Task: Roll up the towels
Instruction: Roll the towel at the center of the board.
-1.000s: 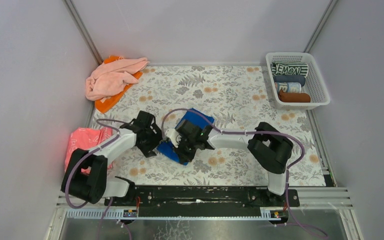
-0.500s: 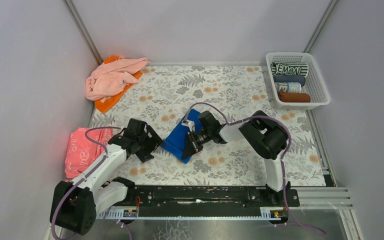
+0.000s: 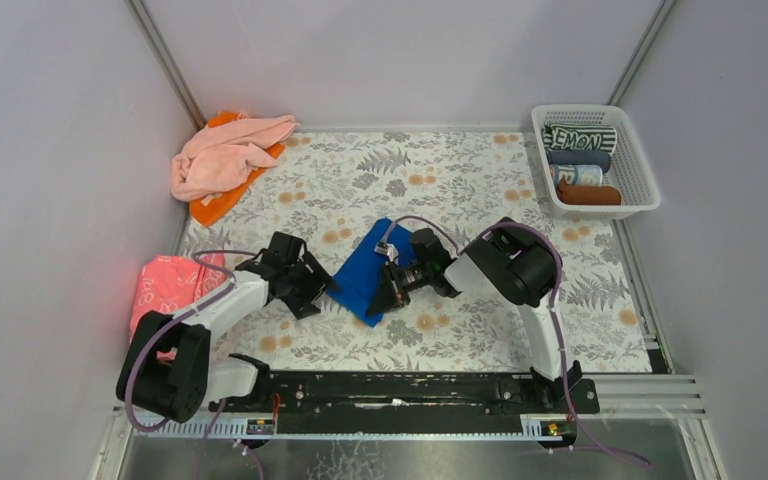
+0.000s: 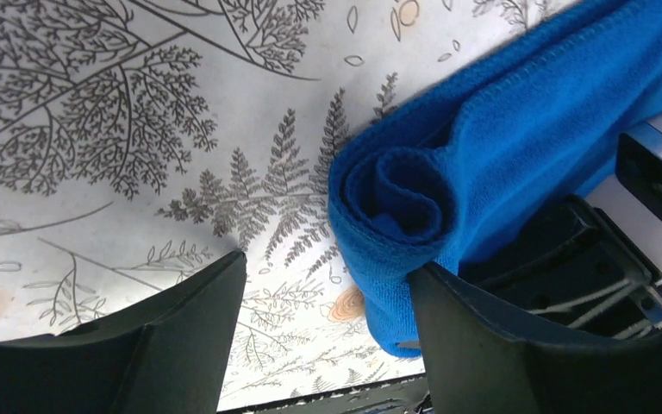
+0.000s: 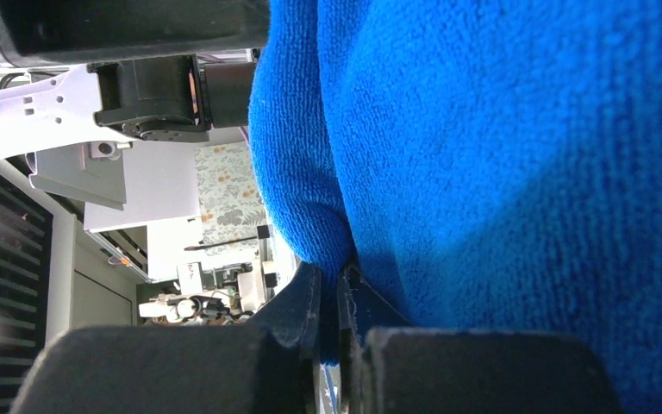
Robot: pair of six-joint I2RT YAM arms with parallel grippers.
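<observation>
Left wrist: blue towel (image 4: 500, 147), rolled end facing the open left gripper (image 4: 326, 269), axis pointing away; right gripper (image 5: 332, 289) pinches it.

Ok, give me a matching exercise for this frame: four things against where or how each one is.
1 blue towel
2 pink towel
3 basket
4 right gripper

A far right corner
B far left, lying on the orange towel
C middle, partly rolled
D shut on the blue towel

Pairs: 1-C, 2-B, 3-A, 4-D
</observation>
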